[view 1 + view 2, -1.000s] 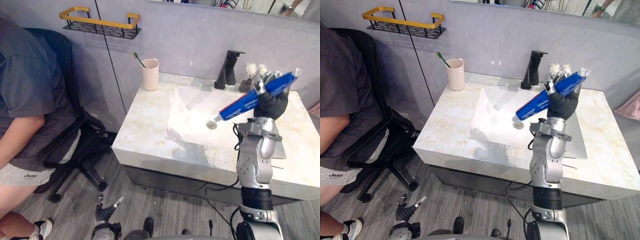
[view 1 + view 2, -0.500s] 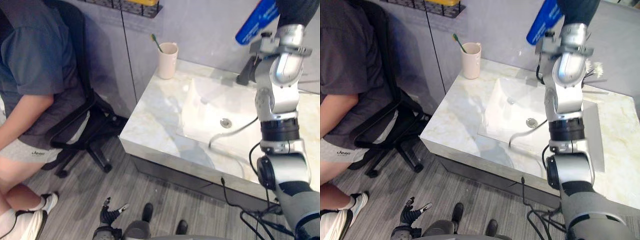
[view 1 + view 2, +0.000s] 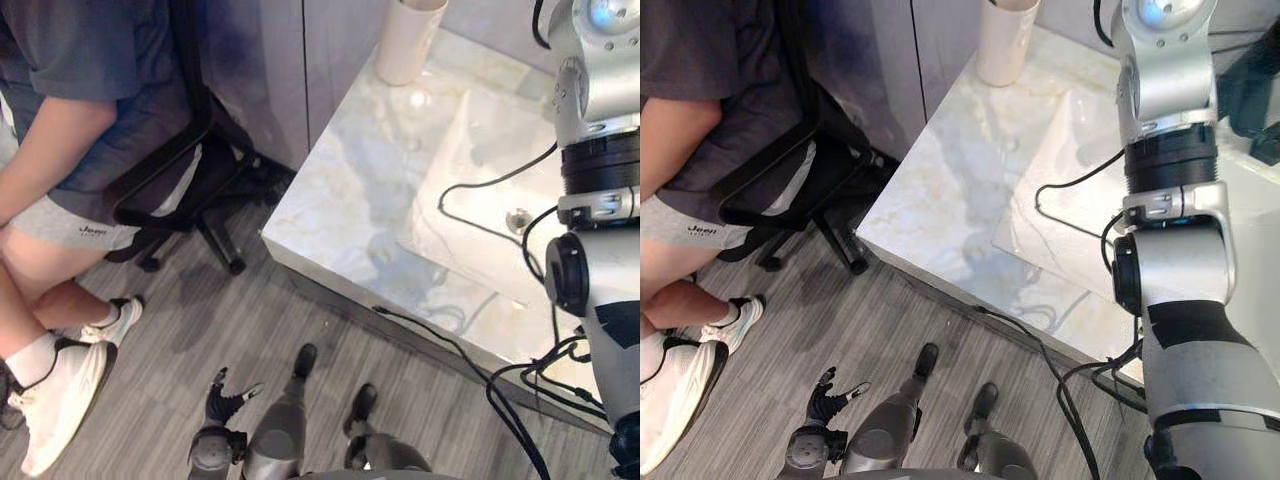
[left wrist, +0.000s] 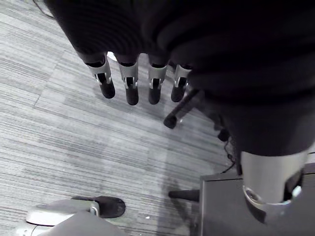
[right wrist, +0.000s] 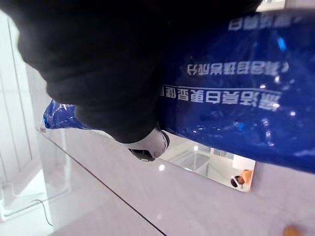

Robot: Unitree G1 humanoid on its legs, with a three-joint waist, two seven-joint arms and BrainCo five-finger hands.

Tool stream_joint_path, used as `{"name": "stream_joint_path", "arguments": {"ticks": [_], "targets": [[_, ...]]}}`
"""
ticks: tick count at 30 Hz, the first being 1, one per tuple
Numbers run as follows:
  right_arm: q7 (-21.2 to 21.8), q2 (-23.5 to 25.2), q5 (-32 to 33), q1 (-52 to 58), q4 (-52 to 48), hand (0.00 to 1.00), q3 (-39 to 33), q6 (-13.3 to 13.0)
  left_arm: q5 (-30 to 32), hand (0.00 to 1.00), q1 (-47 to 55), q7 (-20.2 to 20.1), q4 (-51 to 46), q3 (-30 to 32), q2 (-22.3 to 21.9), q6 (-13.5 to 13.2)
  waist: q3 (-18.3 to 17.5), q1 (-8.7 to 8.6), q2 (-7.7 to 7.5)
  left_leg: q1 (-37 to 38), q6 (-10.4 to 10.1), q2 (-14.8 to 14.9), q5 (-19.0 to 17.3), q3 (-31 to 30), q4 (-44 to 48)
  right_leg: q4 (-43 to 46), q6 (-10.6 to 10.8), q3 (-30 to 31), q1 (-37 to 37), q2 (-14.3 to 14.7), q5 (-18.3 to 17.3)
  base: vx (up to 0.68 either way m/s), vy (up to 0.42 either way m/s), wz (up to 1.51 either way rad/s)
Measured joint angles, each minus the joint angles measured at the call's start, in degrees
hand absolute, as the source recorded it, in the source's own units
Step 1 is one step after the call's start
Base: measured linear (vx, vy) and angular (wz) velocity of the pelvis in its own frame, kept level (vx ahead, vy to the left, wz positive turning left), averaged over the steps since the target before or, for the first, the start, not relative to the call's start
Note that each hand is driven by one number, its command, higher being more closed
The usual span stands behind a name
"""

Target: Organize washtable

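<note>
In the right wrist view my right hand [image 5: 103, 64] is shut on a blue toothpaste tube [image 5: 231, 93], a dark-tipped finger [image 5: 146, 144] curled against it, close to a grey wall and a mirror edge. My right arm [image 3: 600, 70] runs up along the right side above the white sink basin [image 3: 480, 180] of the marble washtable [image 3: 350, 190]. A beige cup [image 3: 408, 40] stands at the table's far left corner. My left hand [image 3: 224, 399] hangs low over the wooden floor, its fingers [image 4: 130, 83] straight and holding nothing.
A person [image 3: 70, 110] sits in a black office chair [image 3: 175, 190] left of the washtable, a white shoe [image 3: 55, 400] on the floor. The basin's drain [image 3: 517, 219] lies beside my right arm. Grey plank floor [image 3: 180, 330] spreads in front of the table.
My right hand has risen with the blue tube, from above the basin to past the top of the eye views. The camera has tipped down, shifting the whole picture toward the floor.
</note>
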Motion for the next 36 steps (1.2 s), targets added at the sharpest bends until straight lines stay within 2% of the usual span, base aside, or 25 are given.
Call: {"name": "stream_joint_path", "arguments": {"ticks": [4, 6, 14, 16, 36], "targets": [[-0.13, -0.33, 0.04, -3.57, 2.1, 1.0, 2.16, 0.35, -0.04, 0.0, -0.08, 0.22, 0.55, 0.0, 0.1, -0.19, 2.01, 0.29, 0.37, -0.54, -0.03, 0.0, 0.02, -0.19, 0.0, 0.0, -0.01, -0.18, -0.54, 0.01, -0.03, 0.0, 0.003, 0.02], [-0.17, -1.56, 0.08, -4.05, 2.35, 1.0, 2.74, 0.35, -0.12, 0.0, -1.25, 0.28, 2.14, -0.65, 0.27, -0.17, 2.59, 1.48, 0.67, -1.18, -0.07, 0.0, 0.06, -0.31, 0.0, 0.0, -0.05, -0.52, -1.2, 0.02, -0.07, 0.01, 0.012, 0.03], [-0.16, -2.08, 0.13, -5.8, 4.63, 1.0, 5.66, 0.45, -1.3, 0.0, -1.49, 0.5, 2.12, -1.94, 0.78, -0.8, 3.65, 1.99, 1.16, -2.25, -0.09, -0.23, 0.08, -2.03, 0.01, 0.0, -0.06, -3.82, -1.62, 0.08, -0.27, 0.03, 0.019, 0.1], [-0.18, -2.61, 0.2, -6.08, 5.38, 1.0, 5.65, 0.45, -1.31, 0.0, -1.93, 0.52, 2.27, -2.28, 0.73, -0.85, 3.8, 3.01, 1.36, -2.45, -0.09, -0.4, 0.08, -2.54, 0.01, 0.0, -0.49, -4.97, -1.61, 0.02, -0.72, 0.03, 0.019, 0.14], [-1.06, -3.53, 0.71, -6.79, 6.06, 1.0, 7.82, 0.29, -1.52, 0.0, -2.02, 1.21, 3.23, -3.15, 1.02, -1.3, 4.79, 4.2, 1.35, -2.96, -0.36, -0.7, 0.27, -5.72, 0.01, 0.64, -0.45, -9.07, -1.17, 0.06, -2.46, 0.02, 0.02, 0.09]]}}
